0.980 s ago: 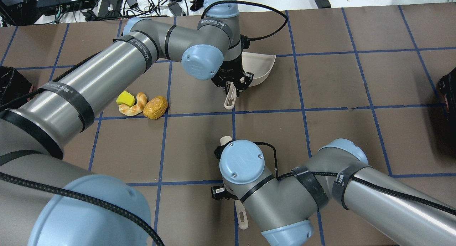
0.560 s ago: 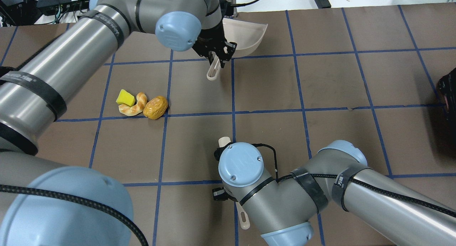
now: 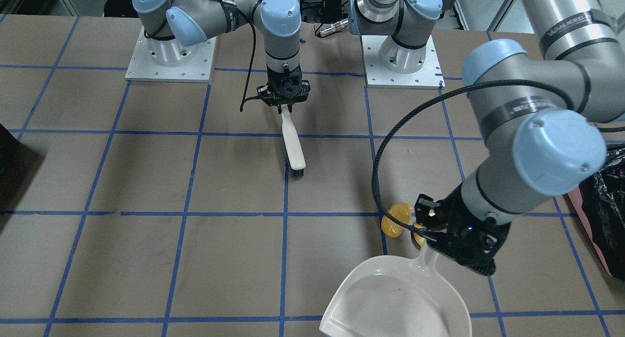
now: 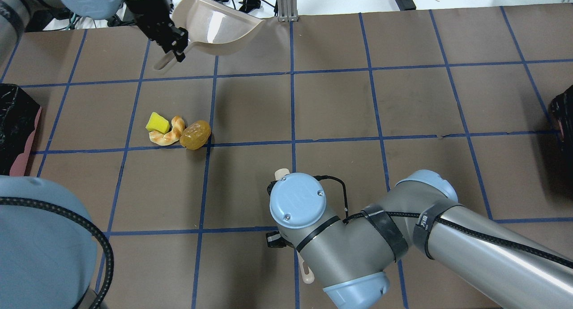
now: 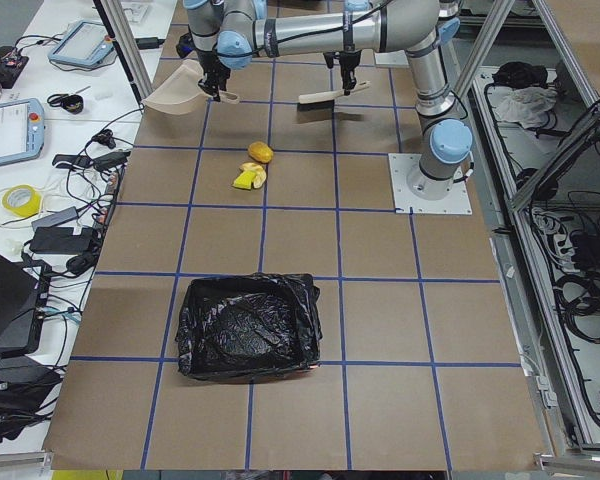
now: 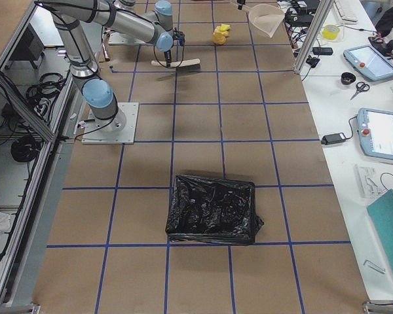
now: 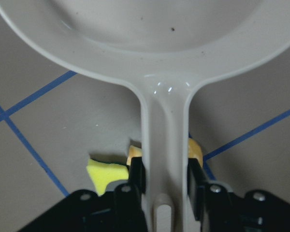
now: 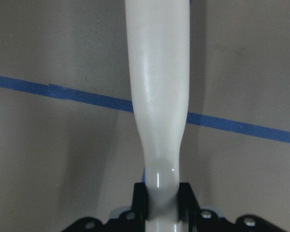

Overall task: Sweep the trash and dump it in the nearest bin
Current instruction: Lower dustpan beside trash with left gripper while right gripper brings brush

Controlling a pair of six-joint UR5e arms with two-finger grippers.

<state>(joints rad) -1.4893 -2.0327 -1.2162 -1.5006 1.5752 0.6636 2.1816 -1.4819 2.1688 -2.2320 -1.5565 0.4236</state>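
Note:
The trash lies together on the table: an amber lump point(image 4: 195, 135), a croissant-like piece point(image 4: 168, 132) and a yellow-green sponge wedge point(image 4: 157, 122). My left gripper point(image 4: 172, 42) is shut on the handle of a white dustpan point(image 4: 219, 27) and holds it in the air beyond the trash, near the far table edge. The left wrist view shows the fingers point(image 7: 136, 175) clamped on the handle, with the sponge point(image 7: 105, 174) below. My right gripper point(image 3: 285, 100) is shut on a white brush point(image 3: 294, 146) at mid-table. The black-lined, pink-sided bin point(image 4: 18, 130) stands at the left edge.
A second black-lined bin point(image 4: 563, 112) stands at the right table edge. Cables and electronics point(image 4: 89, 4) lie beyond the far edge. Blue tape lines grid the brown table point(image 4: 335, 103). The two arm bases point(image 3: 400, 58) stand at the near side.
My left arm has lifted the dustpan and carried it left and farther away, from the table's middle to the far left. The right arm and the trash have hardly moved.

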